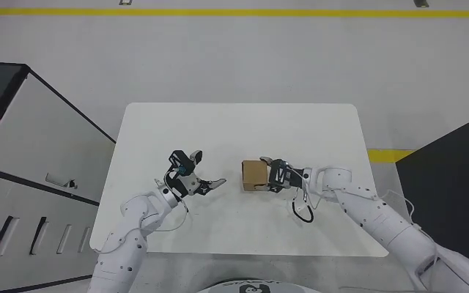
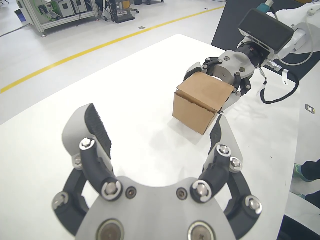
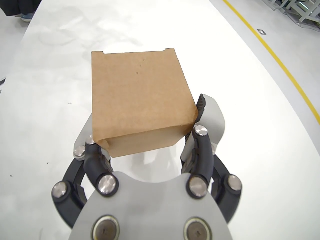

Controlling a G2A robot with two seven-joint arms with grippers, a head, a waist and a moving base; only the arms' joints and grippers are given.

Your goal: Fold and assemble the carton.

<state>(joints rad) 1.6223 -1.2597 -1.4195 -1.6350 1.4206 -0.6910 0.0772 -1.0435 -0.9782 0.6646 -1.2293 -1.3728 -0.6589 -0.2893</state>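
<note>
The carton stood near the table's middle, folded into a closed cube. Assembly looked nearly done, though one flap seam perhaps wanted pressing. The right gripper clasped its sides. The left gripper hung spread and empty over the table's left half.

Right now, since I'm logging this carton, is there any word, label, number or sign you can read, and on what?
No text can be read.
The carton: plain brown, no print on the faces that show.
A floor marker: too small to read.
A white tag on the right arm's cable: too blurred to read.
</note>
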